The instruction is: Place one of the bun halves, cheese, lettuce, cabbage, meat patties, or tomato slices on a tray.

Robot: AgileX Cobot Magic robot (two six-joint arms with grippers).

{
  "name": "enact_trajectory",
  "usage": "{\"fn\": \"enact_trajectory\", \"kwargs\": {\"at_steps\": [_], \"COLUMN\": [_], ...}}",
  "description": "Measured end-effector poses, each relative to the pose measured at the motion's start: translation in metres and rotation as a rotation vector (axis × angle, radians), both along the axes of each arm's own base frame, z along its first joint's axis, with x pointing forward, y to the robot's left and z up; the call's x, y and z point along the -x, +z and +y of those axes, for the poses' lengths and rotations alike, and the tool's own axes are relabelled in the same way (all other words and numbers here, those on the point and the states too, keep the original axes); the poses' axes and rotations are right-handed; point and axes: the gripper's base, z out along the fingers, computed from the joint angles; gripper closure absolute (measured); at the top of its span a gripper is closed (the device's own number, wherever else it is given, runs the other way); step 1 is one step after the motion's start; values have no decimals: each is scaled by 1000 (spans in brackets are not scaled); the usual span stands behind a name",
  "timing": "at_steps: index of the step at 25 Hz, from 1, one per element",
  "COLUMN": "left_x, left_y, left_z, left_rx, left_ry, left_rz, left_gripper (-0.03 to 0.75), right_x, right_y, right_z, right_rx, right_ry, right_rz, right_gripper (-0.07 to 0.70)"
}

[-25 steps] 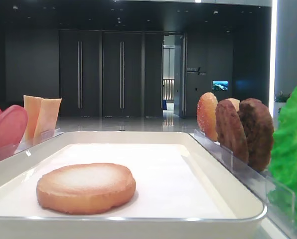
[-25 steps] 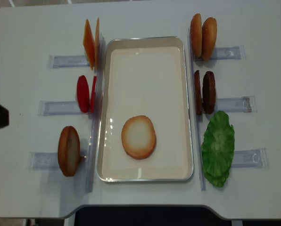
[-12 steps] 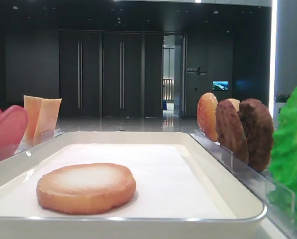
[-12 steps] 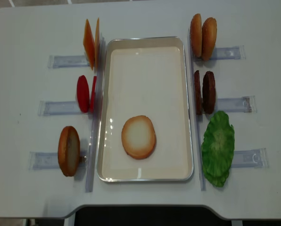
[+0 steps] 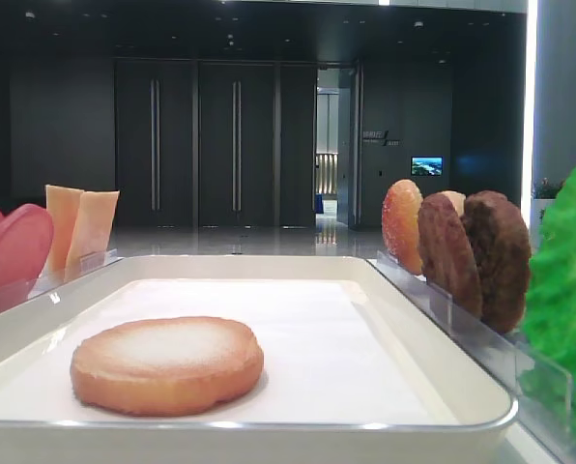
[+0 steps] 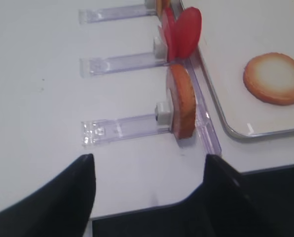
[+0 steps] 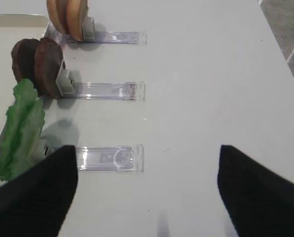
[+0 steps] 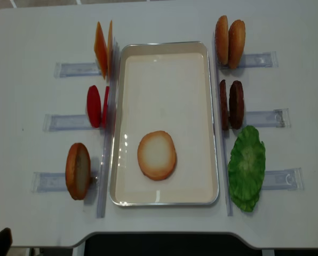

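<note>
Left gripper [image 6: 149, 173] jaws apart, empty, low in frame over bench [image 6: 38, 79] edge. Right gripper [image 7: 147, 187] jaws apart, empty. Bun half [image 8: 157, 155] flat in tray [image 8: 164, 47], lower centre.

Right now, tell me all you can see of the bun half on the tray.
The bun half is a round, thick disc with a golden-brown rim and a pale, whitish top face. It lies flat on the white liner of the tray, in the near part and slightly left of middle. It touches only the liner, clear of the rim. No gripper is near it.
</note>
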Motion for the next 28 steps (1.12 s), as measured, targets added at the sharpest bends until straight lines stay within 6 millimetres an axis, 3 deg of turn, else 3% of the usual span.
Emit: {"fn": "enact_trajectory", "kwargs": {"at_steps": [10,28], "left_x": [-13,-14], "left_y": [-6,-5], "left_z": [-2,-2], "left_rx": [17,26], "left_ry": [-8,-3], "left_rz": [-70,-84], "left_gripper": [198,198], "right_x": [0,0], "right_y": [0,0], "right_z": [0,0], "right_rx": [0,0], "right_ry": [0,0], "right_rz": [0,0], "right_gripper": [78,78]}}
